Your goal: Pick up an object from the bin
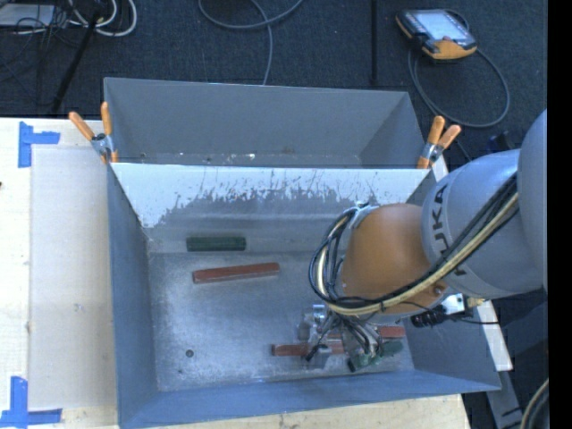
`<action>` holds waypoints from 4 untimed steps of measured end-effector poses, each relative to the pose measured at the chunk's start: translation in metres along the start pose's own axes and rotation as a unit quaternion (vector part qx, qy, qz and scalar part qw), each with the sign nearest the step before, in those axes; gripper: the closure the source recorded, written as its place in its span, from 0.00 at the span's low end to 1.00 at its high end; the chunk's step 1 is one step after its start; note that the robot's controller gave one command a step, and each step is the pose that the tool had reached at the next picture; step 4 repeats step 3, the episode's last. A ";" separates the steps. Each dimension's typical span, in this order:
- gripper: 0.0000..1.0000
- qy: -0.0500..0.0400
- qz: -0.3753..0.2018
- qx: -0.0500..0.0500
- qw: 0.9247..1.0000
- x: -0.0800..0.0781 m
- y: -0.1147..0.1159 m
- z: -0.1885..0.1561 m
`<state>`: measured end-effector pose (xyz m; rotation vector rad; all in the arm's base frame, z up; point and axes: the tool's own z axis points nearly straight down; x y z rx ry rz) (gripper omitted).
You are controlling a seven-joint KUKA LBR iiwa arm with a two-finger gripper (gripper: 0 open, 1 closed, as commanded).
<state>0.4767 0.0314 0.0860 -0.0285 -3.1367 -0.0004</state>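
Camera view: finds the gripper [317, 336] low in the front-right corner of the bin [206, 329], over the right end of a short red bar [290, 350], with a green piece [368, 359] just beside; cannot tell whether clenched or released. Could catch the green piece along with it, or press the flat bar to the floor and let it slip out. Leaves a long red bar [235, 273] and a green bar [215, 243] well apart, unlikely to be disturbed
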 end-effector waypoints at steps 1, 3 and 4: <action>1.00 -0.002 0.000 0.000 1.000 -0.001 0.000 -0.007; 1.00 0.000 0.001 0.000 1.000 0.000 0.000 -0.020; 1.00 0.000 0.001 0.000 1.000 0.000 0.000 -0.020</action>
